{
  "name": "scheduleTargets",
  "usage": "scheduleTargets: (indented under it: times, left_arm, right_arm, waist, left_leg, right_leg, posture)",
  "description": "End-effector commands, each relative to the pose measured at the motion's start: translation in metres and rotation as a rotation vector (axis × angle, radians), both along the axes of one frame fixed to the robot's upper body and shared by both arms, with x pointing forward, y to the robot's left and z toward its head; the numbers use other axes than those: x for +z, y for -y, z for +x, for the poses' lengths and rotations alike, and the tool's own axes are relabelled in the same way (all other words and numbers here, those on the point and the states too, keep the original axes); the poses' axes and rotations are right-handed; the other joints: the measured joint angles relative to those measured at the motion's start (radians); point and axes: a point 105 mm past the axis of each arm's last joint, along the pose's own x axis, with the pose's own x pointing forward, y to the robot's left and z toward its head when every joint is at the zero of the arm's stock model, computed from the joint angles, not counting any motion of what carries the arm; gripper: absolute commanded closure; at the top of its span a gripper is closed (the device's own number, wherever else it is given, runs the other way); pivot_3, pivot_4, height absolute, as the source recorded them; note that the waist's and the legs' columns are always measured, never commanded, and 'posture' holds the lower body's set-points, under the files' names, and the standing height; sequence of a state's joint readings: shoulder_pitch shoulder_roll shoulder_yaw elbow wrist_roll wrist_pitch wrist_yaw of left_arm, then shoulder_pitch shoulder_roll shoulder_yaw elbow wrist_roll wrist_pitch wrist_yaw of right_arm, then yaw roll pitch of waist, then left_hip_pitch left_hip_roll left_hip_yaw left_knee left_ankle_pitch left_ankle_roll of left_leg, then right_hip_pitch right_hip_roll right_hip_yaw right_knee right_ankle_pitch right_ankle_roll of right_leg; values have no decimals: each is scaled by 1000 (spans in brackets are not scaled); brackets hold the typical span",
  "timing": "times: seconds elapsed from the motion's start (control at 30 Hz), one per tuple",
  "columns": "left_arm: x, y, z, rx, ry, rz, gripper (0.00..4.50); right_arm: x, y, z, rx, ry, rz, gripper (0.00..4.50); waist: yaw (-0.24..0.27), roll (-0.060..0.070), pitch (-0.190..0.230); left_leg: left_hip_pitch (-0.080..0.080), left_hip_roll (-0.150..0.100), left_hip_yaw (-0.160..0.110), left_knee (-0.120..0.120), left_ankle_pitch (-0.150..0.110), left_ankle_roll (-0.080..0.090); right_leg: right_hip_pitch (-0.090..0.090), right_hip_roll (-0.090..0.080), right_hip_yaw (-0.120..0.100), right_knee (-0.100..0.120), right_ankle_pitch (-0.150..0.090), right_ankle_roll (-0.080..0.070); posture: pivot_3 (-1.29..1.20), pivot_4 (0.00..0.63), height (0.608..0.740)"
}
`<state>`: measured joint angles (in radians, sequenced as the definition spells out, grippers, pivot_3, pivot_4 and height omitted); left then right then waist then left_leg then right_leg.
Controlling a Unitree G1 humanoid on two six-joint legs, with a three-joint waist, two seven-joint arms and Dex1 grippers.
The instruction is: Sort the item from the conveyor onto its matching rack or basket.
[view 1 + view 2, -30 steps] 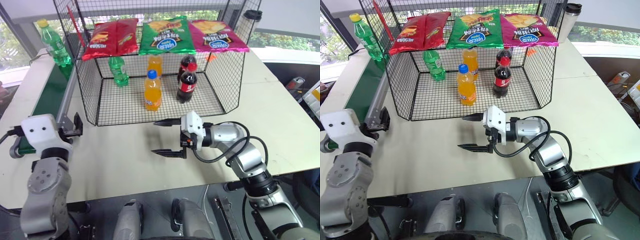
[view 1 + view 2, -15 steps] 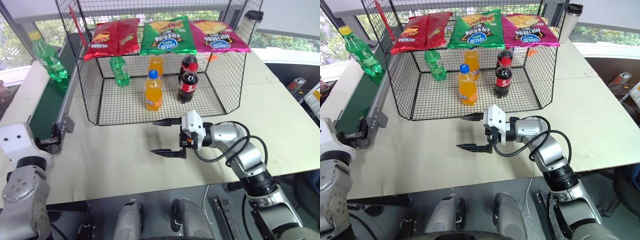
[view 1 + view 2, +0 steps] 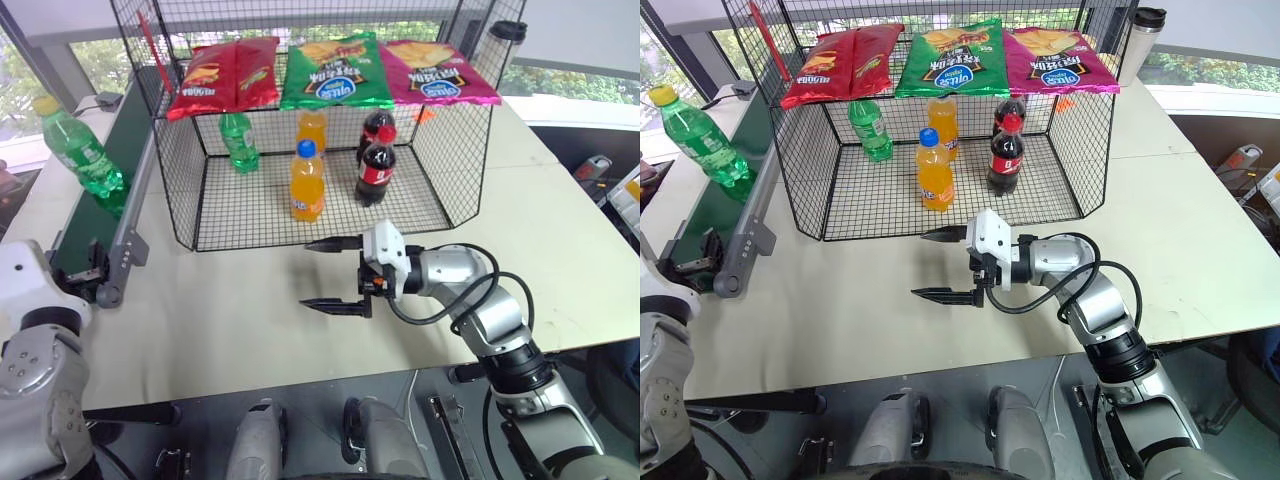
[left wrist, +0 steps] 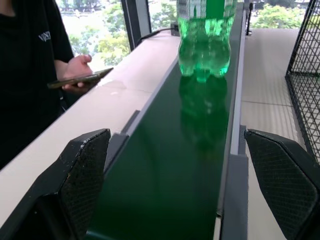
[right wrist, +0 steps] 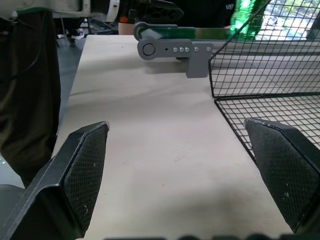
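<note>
One bottle (image 3: 80, 150) matters here: green, yellow cap, standing upright on the belt (image 3: 105, 215), long axis vertical, leaning a touch as seen from the head cam. It sits partway along the conveyor, up-belt from the near roller end and just outside the basket's (image 3: 180, 190) left mesh wall.

L gripper (image 4: 200, 190) is at the near end of the belt, pointing straight along it toward the bottle; fingers spread wide, one each side of the belt frame, nothing between them. In the wrist cam the bottle base stands dead ahead on the belt centreline, so the line of approach looks good w/o much sideways correction. Gap between bottle & fingers not closed yet; near but apart.

R gripper (image 3: 335, 272) hangs over the table in front of the basket's open side, aimed toward the robot's left, fingers also wide, empty. It's well apart from the bottle, w/ the basket corner between, so L arm is clearly the nearer one & prob. the one to grab.

Basket already holds a green-cap bottle (image 3: 237, 141), orange sodas (image 3: 306, 182) and colas (image 3: 374, 165); chip bags (image 3: 335, 72) lie on the shelf above. A person w/ a phone (image 4: 75, 75) stands beside the belt's far side.
</note>
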<state>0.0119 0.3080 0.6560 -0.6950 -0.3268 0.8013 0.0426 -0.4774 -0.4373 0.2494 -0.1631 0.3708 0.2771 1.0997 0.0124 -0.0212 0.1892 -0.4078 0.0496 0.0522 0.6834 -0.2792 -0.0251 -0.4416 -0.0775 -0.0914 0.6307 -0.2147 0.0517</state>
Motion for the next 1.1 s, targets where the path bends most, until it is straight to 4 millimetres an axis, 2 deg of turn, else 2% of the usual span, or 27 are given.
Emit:
scheduleTargets:
  times: [0.03,0.37,0.7,0.87,1.0,1.1]
  left_arm:
    - [14,-5,-1,18,41,35,39]
    - [33,-15,19,29,88,71,39]
    - [25,-18,22,38,71,80,39]
    - [24,-11,19,3,93,73,1561]
    - [31,-10,15,11,115,75,1563]
    - [44,-6,12,7,155,99,1563]
  right_arm:
    - [14,1,-6,27,49,33,0]
    - [19,-2,-5,28,58,31,0]
    - [17,0,-3,12,56,24,0]
    - [16,1,-1,5,58,22,0]
    - [16,1,-1,3,59,20,0]
    - [16,1,-1,2,58,20,0]
  waist:
    - [0,0,0]
    - [0,0,0]
    - [-1,0,0]
    - [2,0,0]
    - [2,0,0]
    - [0,0,0]
  left_leg:
    - [0,0,0,0,0,0]
    - [0,0,0,0,0,0]
    - [0,0,0,0,0,0]
    - [0,0,0,0,0,0]
    - [0,0,0,0,0,0]
    - [0,0,0,0,0,0]
  right_leg:
    - [0,0,0,0,0,0]
    - [0,0,0,0,0,0]
    - [0,0,0,0,0,1]
    - [0,0,0,0,0,0]
    - [0,-1,0,0,0,0]
    - [0,-1,0,0,0,1]
  posture:
    - [0,150,740]
    - [0,150,740]
    - [0,150,740]
    - [0,150,740]
    - [0,150,740]
    - [0,150,740]
